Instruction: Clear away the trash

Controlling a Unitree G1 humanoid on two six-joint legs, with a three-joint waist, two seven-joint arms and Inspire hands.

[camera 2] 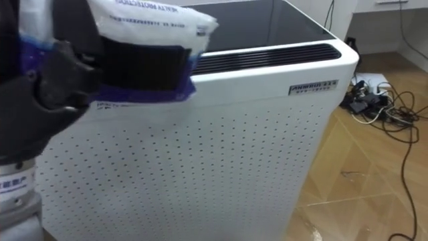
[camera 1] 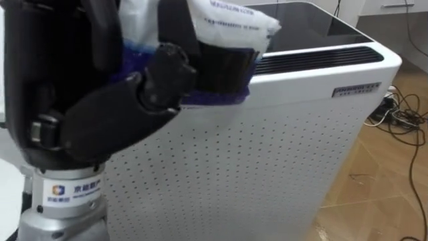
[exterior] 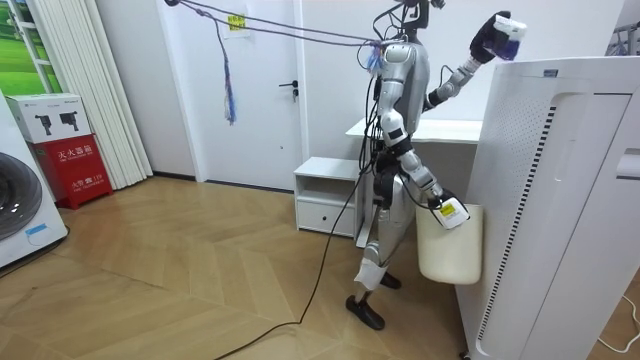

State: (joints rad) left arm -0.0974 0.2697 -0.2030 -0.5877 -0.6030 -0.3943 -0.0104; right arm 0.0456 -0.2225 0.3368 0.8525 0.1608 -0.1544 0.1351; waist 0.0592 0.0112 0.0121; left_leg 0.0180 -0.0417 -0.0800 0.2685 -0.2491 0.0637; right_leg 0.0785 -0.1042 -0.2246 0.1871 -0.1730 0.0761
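My left hand (camera 1: 157,80) is raised close to the camera, its dark fingers curled round a white packet with a blue band (camera 1: 224,27). The packet is held over the near top edge of a tall white perforated air purifier (camera 1: 267,154). In the room view the same hand (exterior: 490,42) lifts the packet (exterior: 505,26) above the purifier (exterior: 560,200). I stand right beside it. My right hand (exterior: 443,206) hangs low by my hip and grips the rim of a cream waste bin (exterior: 448,248), which hangs off the floor.
Tangled dark cables (camera 1: 401,114) lie on the wooden floor to the right of the purifier. Behind me stand a low white cabinet (exterior: 325,195) and a desk (exterior: 420,130). A washing machine (exterior: 20,205) and a red box (exterior: 72,165) are at the room view's left.
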